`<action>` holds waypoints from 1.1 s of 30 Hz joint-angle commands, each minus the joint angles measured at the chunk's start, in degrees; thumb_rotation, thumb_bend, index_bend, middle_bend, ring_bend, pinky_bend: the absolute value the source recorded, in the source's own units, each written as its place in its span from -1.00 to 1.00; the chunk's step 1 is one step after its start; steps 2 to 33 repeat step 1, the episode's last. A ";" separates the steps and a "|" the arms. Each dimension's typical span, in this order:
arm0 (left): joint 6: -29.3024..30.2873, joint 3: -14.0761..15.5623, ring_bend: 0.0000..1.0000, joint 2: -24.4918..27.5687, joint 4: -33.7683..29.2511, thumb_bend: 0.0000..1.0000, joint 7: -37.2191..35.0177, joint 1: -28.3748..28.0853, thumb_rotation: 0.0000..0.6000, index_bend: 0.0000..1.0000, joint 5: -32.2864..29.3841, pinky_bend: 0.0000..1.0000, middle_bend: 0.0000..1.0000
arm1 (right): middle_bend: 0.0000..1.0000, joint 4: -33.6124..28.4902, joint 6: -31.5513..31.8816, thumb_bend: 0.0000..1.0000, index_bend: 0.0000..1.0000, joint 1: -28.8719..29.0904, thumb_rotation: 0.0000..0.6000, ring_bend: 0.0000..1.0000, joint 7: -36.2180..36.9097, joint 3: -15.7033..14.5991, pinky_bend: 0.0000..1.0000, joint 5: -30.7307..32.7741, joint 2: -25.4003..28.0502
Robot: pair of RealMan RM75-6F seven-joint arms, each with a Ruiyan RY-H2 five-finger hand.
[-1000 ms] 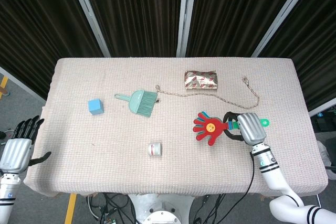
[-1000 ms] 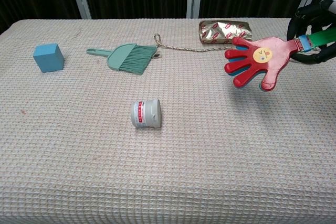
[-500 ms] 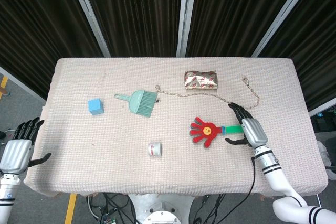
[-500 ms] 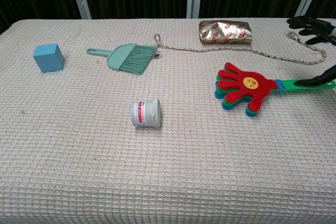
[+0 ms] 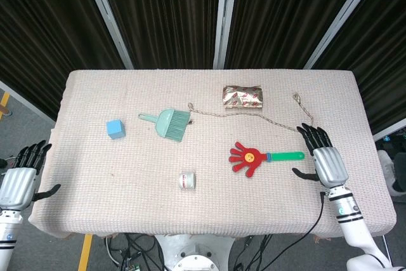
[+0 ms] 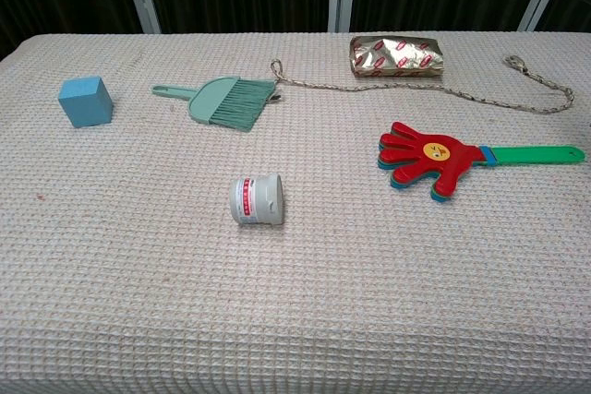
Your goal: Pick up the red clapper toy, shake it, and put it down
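Clapper toy [image 5: 248, 158] flat on table [image 5: 95, 207], apart from right hand [image 5: 325, 162].
Its green handle points toward this spread, empty hand; left hand [image 5: 19, 182], also spread, is far.

Your layout, L to R:
- blue foam cube [image 5: 115, 129], far L on the beige woven tablecloth [image 5: 95, 188].
- teal hand brush [image 5: 167, 122], R of cube.
- small white jar w/ red label [image 5: 187, 181], in front of brush, nearest you.
- foil snack packet [image 5: 242, 97], behind centre-R.
- braided cord w/ metal clip [image 5: 266, 117], runs from brush along front of packet to R edge.
- red hand-shaped clapper toy w/ green handle [image 5: 254, 157], flat on cloth, in front of cord, R of jar.
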 commanded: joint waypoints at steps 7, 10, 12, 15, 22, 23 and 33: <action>-0.11 0.02 -1.00 0.48 -0.41 -0.68 0.30 -0.04 1.00 -0.93 0.01 -0.88 -0.97 | -1.00 -0.85 5.30 -0.88 -1.00 -4.64 1.00 -1.00 -8.29 -2.54 -1.00 -1.08 1.45; -0.11 0.02 -1.00 0.48 -0.41 -0.68 0.30 -0.04 1.00 -0.93 0.01 -0.88 -0.97 | -1.00 -0.85 5.30 -0.88 -1.00 -4.64 1.00 -1.00 -8.29 -2.54 -1.00 -1.08 1.45; -0.11 0.02 -1.00 0.48 -0.41 -0.68 0.30 -0.04 1.00 -0.93 0.01 -0.88 -0.97 | -1.00 -0.85 5.30 -0.88 -1.00 -4.64 1.00 -1.00 -8.29 -2.54 -1.00 -1.08 1.45; -0.11 0.02 -1.00 0.48 -0.41 -0.68 0.30 -0.04 1.00 -0.93 0.01 -0.88 -0.97 | -1.00 -0.85 5.30 -0.88 -1.00 -4.64 1.00 -1.00 -8.29 -2.54 -1.00 -1.08 1.45; -0.11 0.02 -1.00 0.48 -0.41 -0.68 0.30 -0.04 1.00 -0.93 0.01 -0.88 -0.97 | -1.00 -0.85 5.30 -0.88 -1.00 -4.64 1.00 -1.00 -8.29 -2.54 -1.00 -1.08 1.45; -0.11 0.02 -1.00 0.48 -0.41 -0.68 0.30 -0.04 1.00 -0.93 0.01 -0.88 -0.97 | -1.00 -0.85 5.30 -0.88 -1.00 -4.64 1.00 -1.00 -8.29 -2.54 -1.00 -1.08 1.45; -0.11 0.02 -1.00 0.48 -0.41 -0.68 0.30 -0.04 1.00 -0.93 0.01 -0.88 -0.97 | -1.00 -0.85 5.30 -0.88 -1.00 -4.64 1.00 -1.00 -8.29 -2.54 -1.00 -1.08 1.45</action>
